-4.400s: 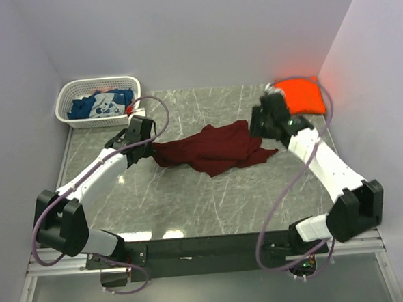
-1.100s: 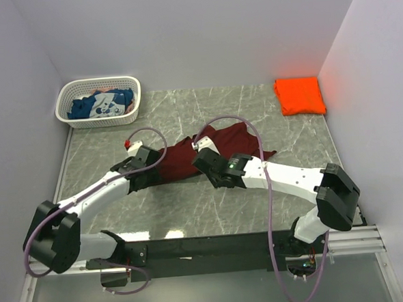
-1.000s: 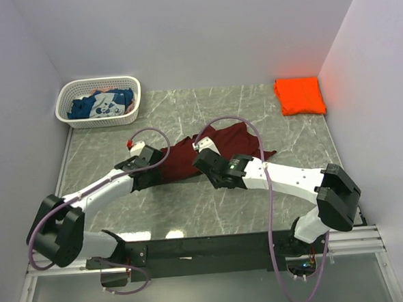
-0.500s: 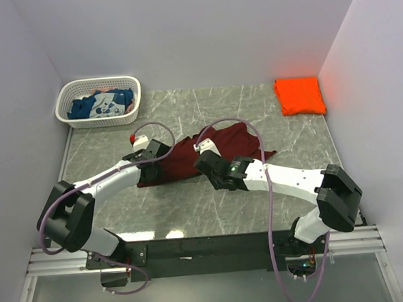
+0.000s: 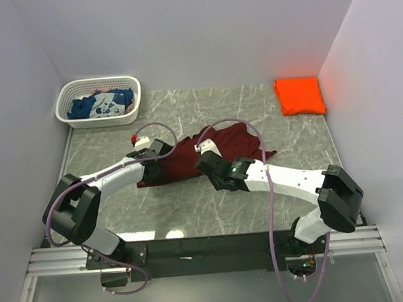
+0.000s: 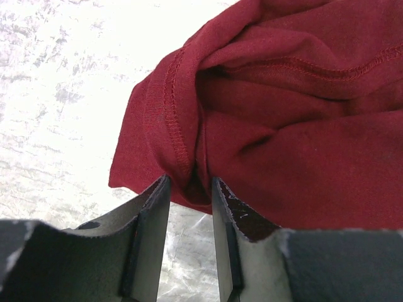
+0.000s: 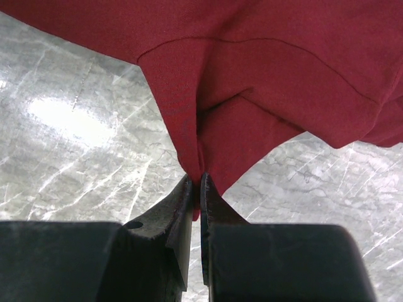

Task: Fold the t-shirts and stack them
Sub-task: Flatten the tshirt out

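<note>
The right gripper (image 7: 196, 179) has its fingers pressed together on a hanging point of the maroon t-shirt (image 7: 264, 75), pinching the cloth at its near edge just above the marble table (image 5: 191, 210). To its left, the left gripper (image 6: 190, 182) stands low at the shirt's other near edge. Its fingers are narrowly apart with a bunched fold of hem between them – whether they squeeze it firmly I cannot tell. The shirt lies crumpled between and beyond both grippers, spreading away from them across the middle of the table. Well beyond the right gripper and off to its right, an orange t-shirt (image 5: 300, 96) lies folded in the far corner. Well beyond the left gripper and off to its left stands a white basket (image 5: 98, 82) – a blue t-shirt (image 5: 103, 104) lies inside it.
</note>
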